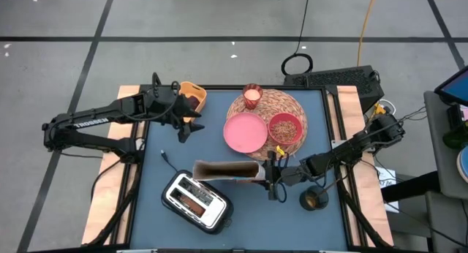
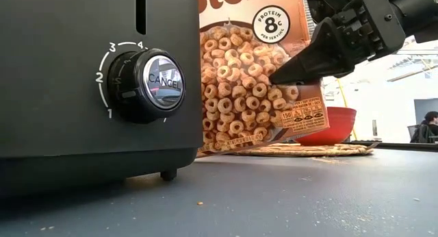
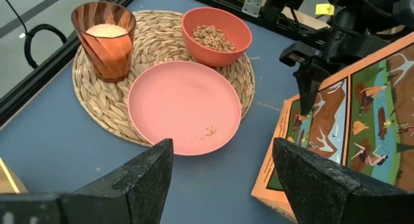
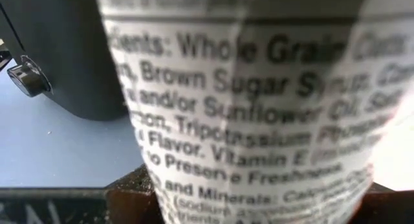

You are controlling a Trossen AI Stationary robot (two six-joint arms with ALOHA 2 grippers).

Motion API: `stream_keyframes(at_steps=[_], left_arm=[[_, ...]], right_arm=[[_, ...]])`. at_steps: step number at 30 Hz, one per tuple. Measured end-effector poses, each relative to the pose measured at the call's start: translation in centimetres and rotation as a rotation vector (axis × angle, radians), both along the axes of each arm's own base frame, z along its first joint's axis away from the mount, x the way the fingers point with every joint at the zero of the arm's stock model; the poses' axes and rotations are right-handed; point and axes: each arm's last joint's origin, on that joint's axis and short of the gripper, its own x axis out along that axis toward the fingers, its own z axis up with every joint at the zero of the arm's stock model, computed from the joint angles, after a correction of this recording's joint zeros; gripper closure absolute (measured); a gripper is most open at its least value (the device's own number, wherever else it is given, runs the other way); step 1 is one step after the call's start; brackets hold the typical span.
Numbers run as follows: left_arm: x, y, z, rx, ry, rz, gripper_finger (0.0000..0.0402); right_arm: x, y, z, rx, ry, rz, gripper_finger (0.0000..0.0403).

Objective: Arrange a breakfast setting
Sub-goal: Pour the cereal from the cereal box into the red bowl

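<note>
Your right claw (image 1: 272, 174) is clamped on the brown cereal box (image 1: 228, 170), gripping its end nearest the mat, and the low view shows the box tipped at a slant with one bottom corner down on the table (image 1: 168, 140), right beside the black toaster (image 1: 196, 200). Up close in the right wrist view it's all ingredient print, so how much of the box is pinched between the fingers is hard to say. Your left claw (image 1: 191, 127) hangs partly open over the blue table, left of the pink plate (image 1: 245, 131), holding nothing. The plate sits on the round woven straw mat (image 1: 292, 107), bare but for a few crumbs. Beside it on the mat, the red bowl (image 3: 216, 36) already has cereal rings in it, and the small glass (image 3: 104, 39) stands upright at the mat's far edge, filled with something pale. There's a yellow-orange object (image 1: 194, 93) near your left arm at the table's back edge.
</note>
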Motion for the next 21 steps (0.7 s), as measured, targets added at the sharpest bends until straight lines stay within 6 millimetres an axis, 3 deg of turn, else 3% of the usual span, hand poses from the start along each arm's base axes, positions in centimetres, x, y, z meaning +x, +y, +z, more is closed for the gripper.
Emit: stream_keyframes(at_steps=[14,21], left_arm=[[0.0,0.0,0.0,0.026,0.003,-0.016,0.0135],[0.0,0.0,0.0,0.032,0.003,-0.02,0.0135]], right_arm=[[0.03,0.02,0.05,-0.015,-0.01,0.011,0.0203],[-0.05,-0.01,-0.17,-0.02,0.006,0.014,0.0138]])
